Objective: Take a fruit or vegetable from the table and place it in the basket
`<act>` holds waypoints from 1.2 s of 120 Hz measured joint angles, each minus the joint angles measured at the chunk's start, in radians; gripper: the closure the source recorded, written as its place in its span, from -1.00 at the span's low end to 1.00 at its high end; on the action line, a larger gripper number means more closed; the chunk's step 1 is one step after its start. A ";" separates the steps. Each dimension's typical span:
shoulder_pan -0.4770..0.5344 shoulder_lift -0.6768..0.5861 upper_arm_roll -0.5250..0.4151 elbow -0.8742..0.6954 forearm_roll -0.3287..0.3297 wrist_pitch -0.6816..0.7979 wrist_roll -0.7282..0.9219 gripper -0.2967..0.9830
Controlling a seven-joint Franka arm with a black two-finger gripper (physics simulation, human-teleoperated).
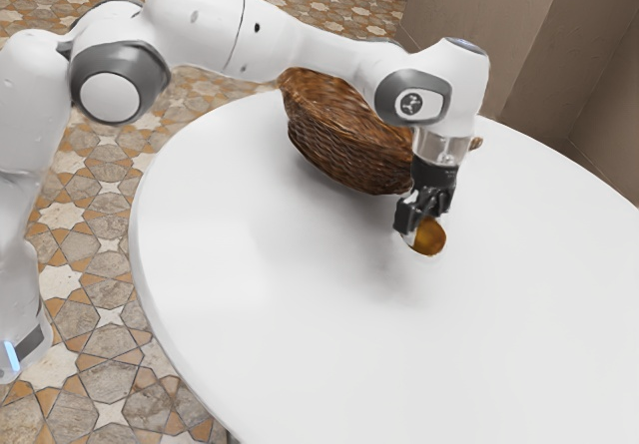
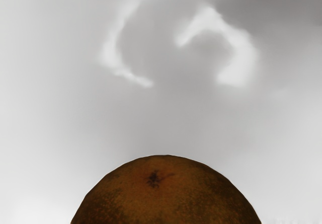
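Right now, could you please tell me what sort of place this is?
Probably a dining room or kitchen, as a simulator renders it: a white table, a wicker basket and patterned floor tiles suggest it.

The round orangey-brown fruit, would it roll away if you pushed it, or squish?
The fruit would probably roll if pushed, since it looks round and the white table looks smooth. It would likely feel firm, not squishy: its visible outline shows no dents.

Round orange-brown fruit [image 1: 430,237] at the end effector [image 1: 426,226], near brown woven basket [image 1: 344,143], basket on white table [image 1: 290,284]
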 joint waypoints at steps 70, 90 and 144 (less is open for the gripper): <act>0.783 0.107 -0.318 0.401 0.053 -0.005 0.255 0.13; 0.832 0.161 -0.397 0.433 0.053 0.009 0.310 0.13; 0.741 -0.022 -0.304 0.216 0.034 0.069 0.440 -0.50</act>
